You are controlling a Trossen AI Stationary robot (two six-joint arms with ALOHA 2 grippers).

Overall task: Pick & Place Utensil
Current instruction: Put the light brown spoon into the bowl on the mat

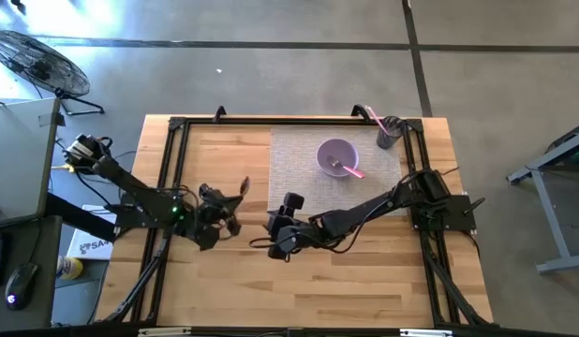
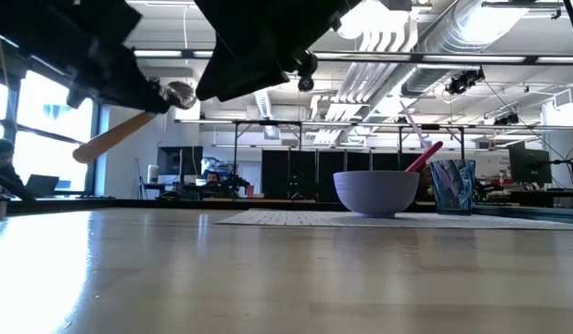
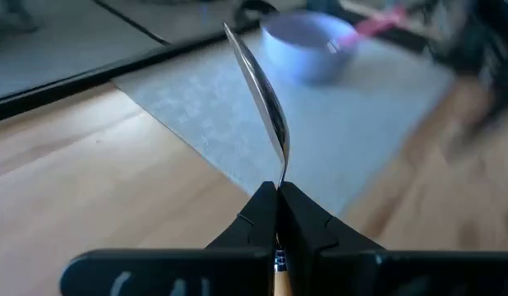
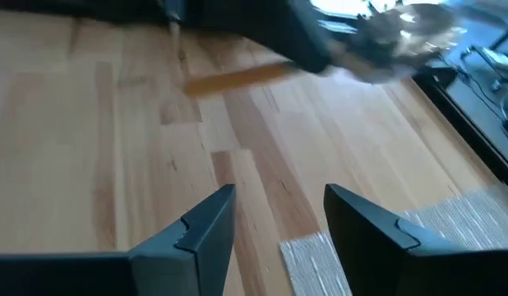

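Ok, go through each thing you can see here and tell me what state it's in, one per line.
Left gripper: shut on the wooden-handled spoon, held off the table.
Right gripper: open, holding nothing, over bare wood.
Purple bowl: upright on the mat, pink utensil inside.
Cup: upright, holding a pink utensil.

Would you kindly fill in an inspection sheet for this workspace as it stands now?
Surface: wooden table with a grey placemat.
Job's things: spoon with a wooden handle, held off the table; purple bowl holding a pink utensil; cup with a pink utensil.
Clutter: nothing seen.
Grippers: left gripper shut on the spoon; right gripper open, empty, above the wood.
Cables: along both arms.
Surroundings: fan on the floor, a seated person.
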